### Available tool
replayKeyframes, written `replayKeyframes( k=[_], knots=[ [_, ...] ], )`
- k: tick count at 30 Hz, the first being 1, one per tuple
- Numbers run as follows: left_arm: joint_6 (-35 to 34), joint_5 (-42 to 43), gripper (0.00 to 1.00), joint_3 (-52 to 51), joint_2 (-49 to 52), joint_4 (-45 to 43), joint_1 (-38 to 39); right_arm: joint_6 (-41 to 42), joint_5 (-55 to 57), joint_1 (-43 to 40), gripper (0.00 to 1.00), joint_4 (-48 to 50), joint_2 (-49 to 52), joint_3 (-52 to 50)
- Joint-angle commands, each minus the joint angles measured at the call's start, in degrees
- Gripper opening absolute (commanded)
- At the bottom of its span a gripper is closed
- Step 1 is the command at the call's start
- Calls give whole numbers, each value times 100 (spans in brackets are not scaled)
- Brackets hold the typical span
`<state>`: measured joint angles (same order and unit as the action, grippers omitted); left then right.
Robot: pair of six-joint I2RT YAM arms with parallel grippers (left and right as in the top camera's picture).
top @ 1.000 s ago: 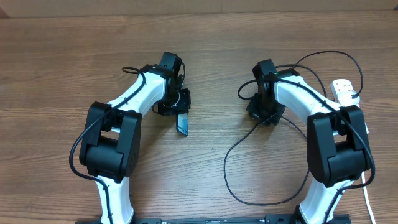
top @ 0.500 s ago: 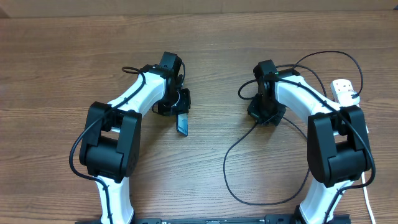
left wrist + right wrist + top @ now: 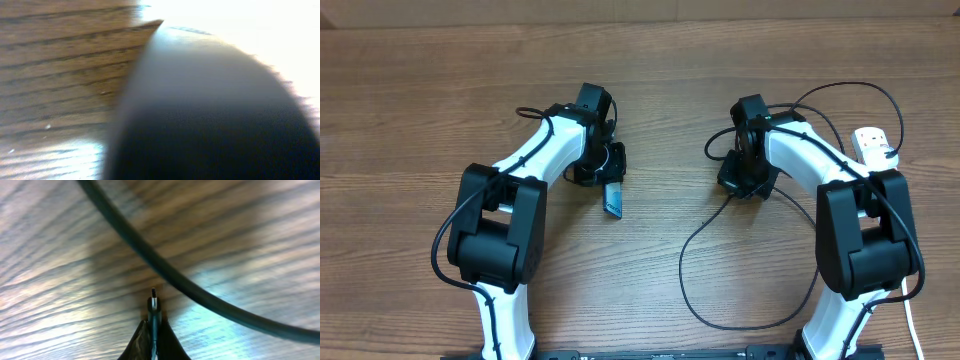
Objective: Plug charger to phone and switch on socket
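right gripper (image 3: 154, 330) closed onto charger (image 3: 154, 304), phone (image 3: 612, 200) unmoved

The counter (image 3: 650, 70) was plain brown wood, grain running side to side, and lit bright enough that it glared in patches. Lying on it was the black charger (image 3: 682, 268), a thin cable making one big lazy loop toward the near edge on the right side. A second arc swept round the far right and ran over to the white socket (image 3: 873, 146). That sat flat at the counter's right edge, with its white cord (image 3: 912, 322) trailing down along that edge. The phone (image 3: 612, 201) was tilted, left of centre. Honestly couldn't tell if its lower end touched the wood.
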<state>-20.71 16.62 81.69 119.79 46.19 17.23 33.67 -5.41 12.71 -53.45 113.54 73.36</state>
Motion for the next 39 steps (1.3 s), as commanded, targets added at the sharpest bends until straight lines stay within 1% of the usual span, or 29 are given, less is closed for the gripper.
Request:
replayKeyframes(
  k=[1, 2, 3, 5, 6, 9, 11, 13, 15, 16, 18, 19, 24, 26, 28, 32, 33, 39],
  knots=[
    [487, 739, 4, -192, 243, -122, -90, -584, -509, -72, 4, 151, 247, -203],
    [485, 905, 4, -192, 243, -179, -125, -588, -516, -107, 4, 151, 247, -203],
    [485, 1082, 4, -190, 243, -227, -166, -588, -509, -144, 8, 133, 247, -205],
    [485, 1261, 4, -192, 243, -256, -232, -584, -474, -201, 23, 118, 247, -205],
    [483, 1309, 4, -192, 243, -256, -262, -584, -448, -212, 29, 122, 247, -205],
    [487, 1303, 4, -192, 243, -254, -289, -496, -203, -210, 35, 131, 247, -205],
    [485, 1305, 4, -192, 243, -254, -286, -496, -195, -186, 35, 136, 247, -205],
    [485, 1303, 4, -192, 243, -254, -284, -494, -192, -179, 29, 138, 247, -205],
    [485, 1305, 4, -192, 243, -256, -286, -450, -140, -181, 25, 181, 247, -205],
    [485, 1305, 4, -192, 243, -256, -286, -387, -61, -181, 21, 203, 247, -205],
    [487, 1305, 5, -192, 243, -254, -286, -326, 22, -181, 7, 249, 247, -205],
    [487, 1305, 4, -192, 243, -251, -286, -323, 20, -186, 4, 264, 247, -205],
    [527, 1366, 4, -192, 243, -258, -286, -457, -90, -173, 4, 258, 247, -205],
    [575, 1526, 4, -190, 232, -310, -308, -1036, -750, -170, 4, 400, 221, -205],
    [654, 1945, 4, -190, 188, -439, -387, -1757, -1779, -184, 4, 505, 122, -203],
    [684, 3241, 4, -190, -44, -765, -640, -2977, -3633, -219, 4, 511, -278, -203],
    [693, 3609, 4, -190, -162, -870, -717, -3536, -4378, -219, 4, 391, -481, -205],
    [597, 4601, 4, -190, -763, -1276, -876, -5165, -6240, 33, 4, -361, -909, -205]
  ],
)
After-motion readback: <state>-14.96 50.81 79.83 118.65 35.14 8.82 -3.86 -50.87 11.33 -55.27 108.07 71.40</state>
